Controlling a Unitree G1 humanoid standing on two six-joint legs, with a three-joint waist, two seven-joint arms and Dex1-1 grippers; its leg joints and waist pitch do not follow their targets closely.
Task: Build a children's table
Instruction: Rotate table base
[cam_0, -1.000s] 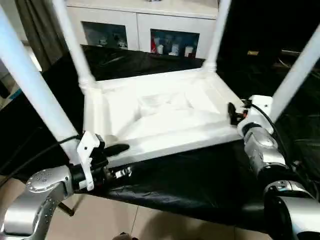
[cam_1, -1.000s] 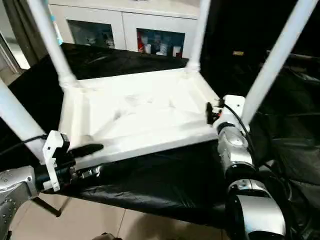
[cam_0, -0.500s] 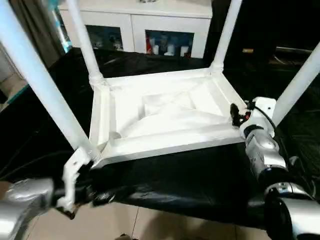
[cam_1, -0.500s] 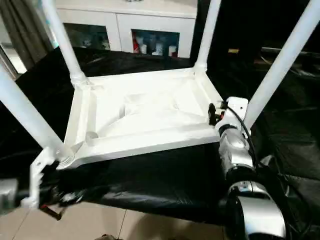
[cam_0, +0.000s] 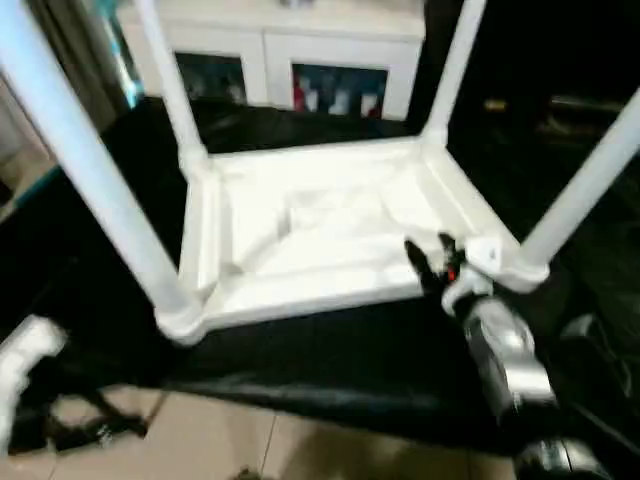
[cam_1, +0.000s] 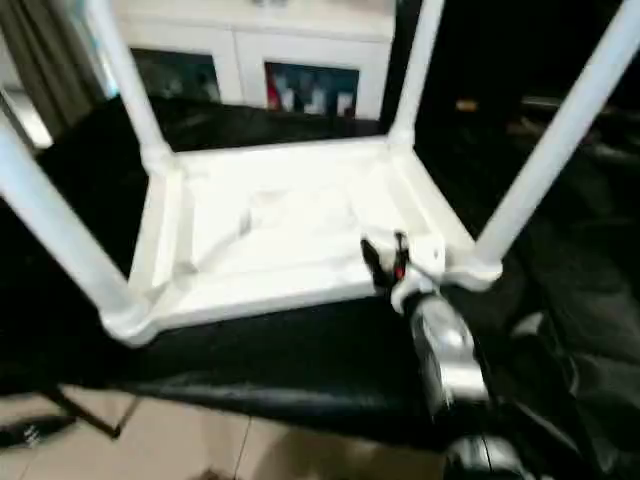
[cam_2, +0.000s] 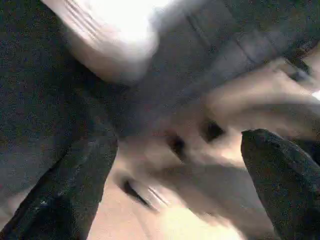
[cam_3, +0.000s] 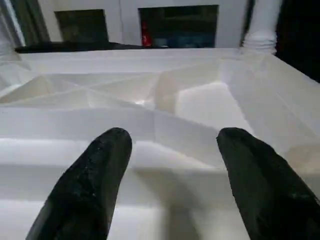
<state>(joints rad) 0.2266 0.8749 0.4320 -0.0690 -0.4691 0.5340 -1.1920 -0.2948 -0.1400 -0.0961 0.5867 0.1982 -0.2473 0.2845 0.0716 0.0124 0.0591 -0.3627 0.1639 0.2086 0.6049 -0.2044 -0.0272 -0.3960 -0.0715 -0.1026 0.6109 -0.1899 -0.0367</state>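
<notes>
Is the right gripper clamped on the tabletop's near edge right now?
No: in the right wrist view the right gripper is open, its two black fingers spread apart in front of the children's table rim.

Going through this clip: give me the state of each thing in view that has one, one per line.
children's table: upside down on the black-sheeted table, all four legs standing in their corner sockets.
right gripper: open, at the near rim of the tabletop, holding nothing.
left gripper: open, holding nothing, off the table's near edge over the floor.
cabinet: glass doors shut.
</notes>
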